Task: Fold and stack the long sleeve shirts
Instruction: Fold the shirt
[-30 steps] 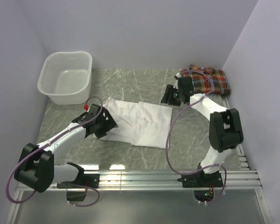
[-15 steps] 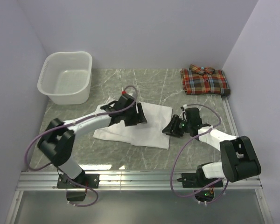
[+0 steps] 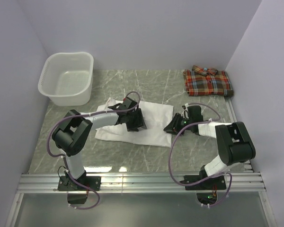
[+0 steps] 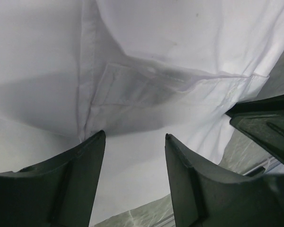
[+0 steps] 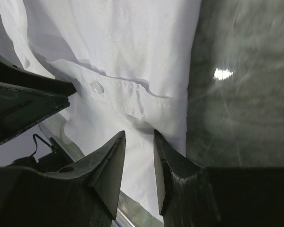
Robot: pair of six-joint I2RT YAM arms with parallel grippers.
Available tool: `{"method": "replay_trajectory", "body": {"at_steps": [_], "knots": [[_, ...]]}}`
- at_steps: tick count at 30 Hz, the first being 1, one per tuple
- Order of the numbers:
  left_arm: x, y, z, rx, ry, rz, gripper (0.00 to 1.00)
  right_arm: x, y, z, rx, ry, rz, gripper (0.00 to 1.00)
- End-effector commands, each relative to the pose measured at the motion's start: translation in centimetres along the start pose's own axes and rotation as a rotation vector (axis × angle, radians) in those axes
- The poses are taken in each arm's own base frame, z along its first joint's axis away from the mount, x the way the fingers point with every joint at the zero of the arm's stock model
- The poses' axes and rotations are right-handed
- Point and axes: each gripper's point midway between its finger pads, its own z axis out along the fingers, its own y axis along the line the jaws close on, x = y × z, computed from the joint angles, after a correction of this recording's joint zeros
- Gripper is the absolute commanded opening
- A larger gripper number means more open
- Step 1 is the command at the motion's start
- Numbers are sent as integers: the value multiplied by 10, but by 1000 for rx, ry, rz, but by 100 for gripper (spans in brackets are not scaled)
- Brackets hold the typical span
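Note:
The white long sleeve shirt (image 3: 154, 135) lies flat and partly folded at the table's middle. My left gripper (image 3: 135, 122) hovers low over its centre; in the left wrist view the left gripper (image 4: 135, 135) has its jaws apart above the shirt's pocket and seams (image 4: 146, 82), nothing pinched. My right gripper (image 3: 172, 126) is at the shirt's right edge. In the right wrist view the right gripper (image 5: 138, 135) shows a narrow gap, its tips against the buttoned hem fold (image 5: 132, 101). The plaid long sleeve shirt (image 3: 208, 81) lies folded at the back right.
A white plastic laundry basket (image 3: 67, 78) stands at the back left. Grey marbled table (image 3: 146, 82) surrounds the shirts, with a metal rail (image 3: 142, 180) along the near edge. Side walls close in on both sides. The two grippers sit close together over the white shirt.
The left arm swung from the white shirt's left edge to its middle. The right arm came from the white shirt's back right corner down to its right edge. Both jaws narrowed.

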Motion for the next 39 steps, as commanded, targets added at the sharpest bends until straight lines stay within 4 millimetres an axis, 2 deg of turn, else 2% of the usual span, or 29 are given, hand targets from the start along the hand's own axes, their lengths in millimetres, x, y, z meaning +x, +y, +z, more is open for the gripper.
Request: {"method": "replay_trajectory", "body": {"at_steps": [1,2,3,6,7,8,9,10,11,12,13,15,17,18,20,21,23,29,35,39], "knots": [[-27,7,-14,-46,-91,-9,62,-32,-6,1,56,-64,-60,38],[-32,4,-18,-47,-110,6,64,-36,-3,0,56,-70,-83,38],[-37,1,-27,-54,-132,34,65,-45,10,-6,32,-93,-111,38],[-55,-13,-44,-57,-189,83,71,-55,32,-17,-1,-125,-201,41],[-64,-22,-51,-45,-213,116,72,-56,41,-23,-5,-131,-237,43],[-71,-23,-54,-60,-240,129,72,-58,44,-26,-1,-139,-292,45],[-72,-20,-55,-83,-233,154,71,-62,57,-30,-4,-163,-345,48],[-81,-27,-60,-82,-256,165,71,-61,60,-31,3,-161,-370,53],[-90,-24,-63,-116,-284,168,69,-63,65,-32,1,-167,-420,57],[-95,-23,-66,-134,-298,174,68,-63,82,-31,-20,-170,-473,60],[-101,-23,-70,-152,-310,183,67,-64,86,-29,-16,-164,-495,65],[-112,-11,-71,-200,-328,179,65,-64,109,-20,-56,-141,-585,66],[-121,-4,-71,-218,-315,169,66,-62,120,-11,-94,-107,-641,66],[-122,1,-63,-230,-294,185,66,-66,126,-3,-102,-93,-659,66],[-129,-3,-60,-239,-290,205,66,-63,131,7,-102,-59,-701,66],[-128,1,-50,-252,-260,227,67,-65,134,12,-104,-55,-716,66],[-134,-6,-45,-247,-255,245,67,-63,139,17,-111,-50,-739,66],[-130,5,-21,-286,-186,285,67,-52,149,32,-137,-7,-811,67],[-120,22,-10,-325,-146,306,67,-48,141,59,-127,53,-846,68],[-106,32,-4,-332,-112,305,67,-46,133,75,-115,80,-857,68]]}}
